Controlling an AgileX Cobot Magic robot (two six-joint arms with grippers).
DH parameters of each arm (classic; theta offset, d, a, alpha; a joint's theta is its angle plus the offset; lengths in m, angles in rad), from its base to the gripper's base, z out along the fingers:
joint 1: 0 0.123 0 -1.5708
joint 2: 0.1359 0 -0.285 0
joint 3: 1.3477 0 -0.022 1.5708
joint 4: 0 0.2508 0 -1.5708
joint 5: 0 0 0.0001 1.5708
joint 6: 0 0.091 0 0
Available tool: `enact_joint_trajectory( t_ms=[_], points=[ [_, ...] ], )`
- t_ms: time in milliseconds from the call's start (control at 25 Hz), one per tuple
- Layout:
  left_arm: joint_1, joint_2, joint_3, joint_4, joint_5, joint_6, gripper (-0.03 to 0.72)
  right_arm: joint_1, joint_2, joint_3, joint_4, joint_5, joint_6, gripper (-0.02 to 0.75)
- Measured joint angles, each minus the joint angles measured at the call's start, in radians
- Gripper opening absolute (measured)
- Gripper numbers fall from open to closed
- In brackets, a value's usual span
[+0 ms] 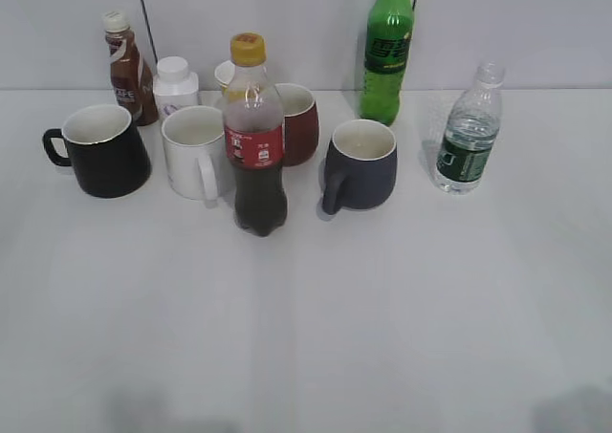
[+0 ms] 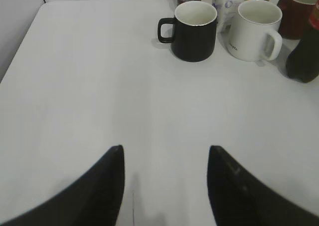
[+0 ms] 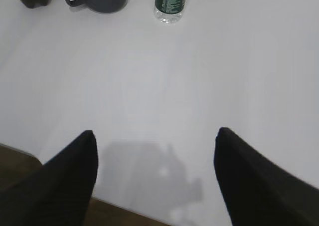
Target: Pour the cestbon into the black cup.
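On the white bench (image 1: 306, 318), the black cup (image 1: 98, 150) stands at far left, upright, its handle pointing to nine o'clock. At its three o'clock come a white mug (image 1: 196, 152), a cola bottle (image 1: 255, 137), and a grey-blue mug (image 1: 360, 164). The water bottle (image 1: 469, 132) stands upright at far right, well apart from the cup. The left hand (image 2: 166, 158) hangs fingers apart over bare bench; the right hand (image 3: 155, 145) likewise, holding nothing.
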Motion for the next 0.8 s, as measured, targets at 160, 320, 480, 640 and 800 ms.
enact_joint_trajectory(
  t_ms=[160, 320, 480, 640, 800],
  points=[
    [0.0, -0.012, 0.0, 0.0, -0.003, 0.0, 0.407, 0.0, 0.0, 0.0, 0.0, 0.0, 0.0, 0.624],
    [0.005, -0.05, 0.0, -0.005, -0.003, 0.0, 0.407, 0.0, 0.0, 0.0, 0.0, 0.0, 0.0, 0.624],
    [0.005, -0.05, 0.0, -0.004, -0.003, 0.0, 0.406, 0.0, 0.0, 0.0, 0.0, 0.0, 0.0, 0.624],
    [0.005, -0.05, 0.0, -0.011, -0.003, 0.0, 0.406, 0.0, 0.0, 0.0, 0.0, 0.0, 0.0, 0.624],
    [0.005, -0.05, 0.0, -0.011, -0.003, 0.0, 0.406, 0.0, 0.0, 0.0, 0.0, 0.0, 0.0, 0.624]
  ],
)
